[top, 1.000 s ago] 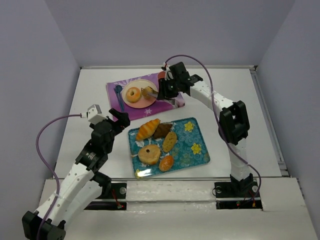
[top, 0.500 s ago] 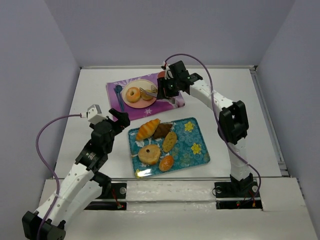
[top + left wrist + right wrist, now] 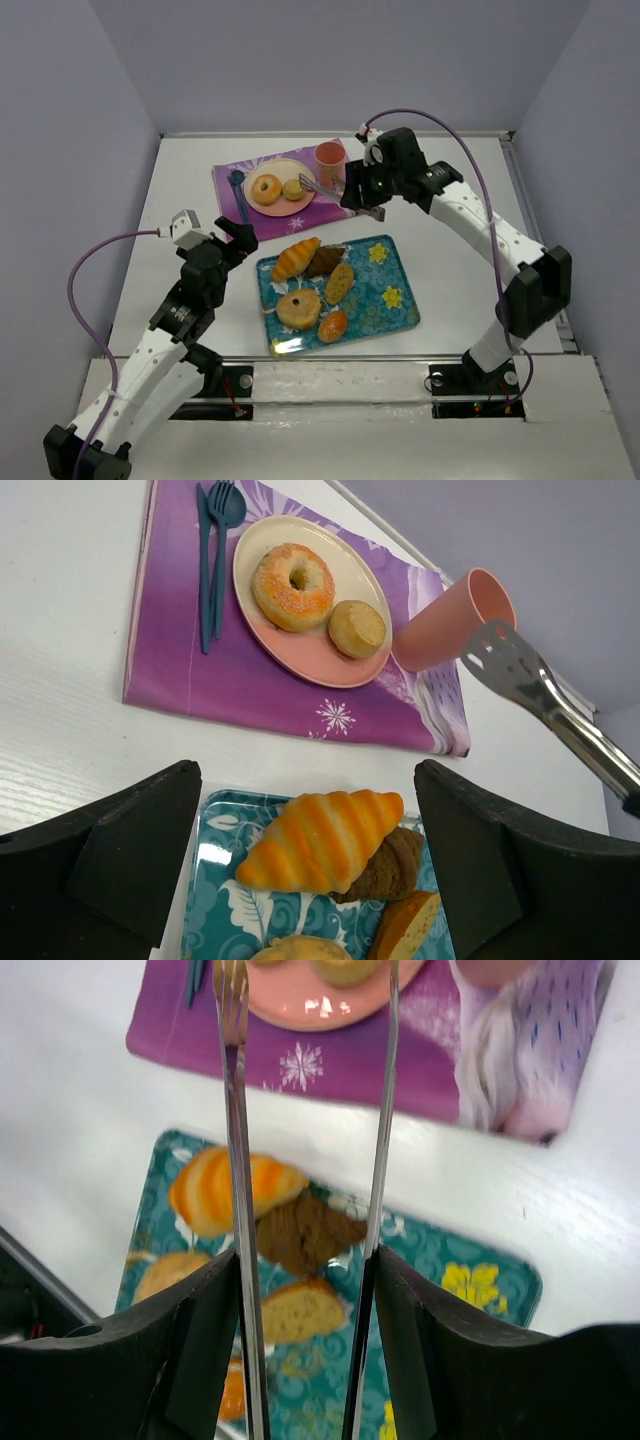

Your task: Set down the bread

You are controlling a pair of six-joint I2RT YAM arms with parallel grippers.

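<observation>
Bread lies in two places. A small bun (image 3: 358, 628) sits on the pink plate (image 3: 300, 658) just beside the sugared ring (image 3: 293, 577), and the other pieces are on the teal tray (image 3: 400, 318).

My right claw (image 3: 305, 1345) is clamped on the handles of the tongs (image 3: 384, 1110). Their two blades stand apart with nothing between them, their tips over the pink plate just beside the small bun. My left claw (image 3: 228, 238) is spread wide and empty, off the tray's far-left corner.

I judge the step in hand to be drawing the open tongs away from the small bun, which is already on the plate. The croissant (image 3: 296, 258) at the tray's far-left corner lies flat. From above, its long axis runs diagonally from near-left to far-right, and its far-right end is against the dark brown piece (image 3: 325, 262).

To pick it up well, if it were wanted next:
- **Shift left.** In my wrist view the blades frame the brown piece rather than the croissant.
- **Turn the wrist.** The blades should close across the croissant's short width at its thick middle, never along its length.
- **Go down wide.** One blade goes on each flank.
- **Close softly.** That spares the crust.
- **Lift straight up.** That way the brown neighbour is not dragged along.

The plate's bare near side would then be the spot to aim for.
</observation>
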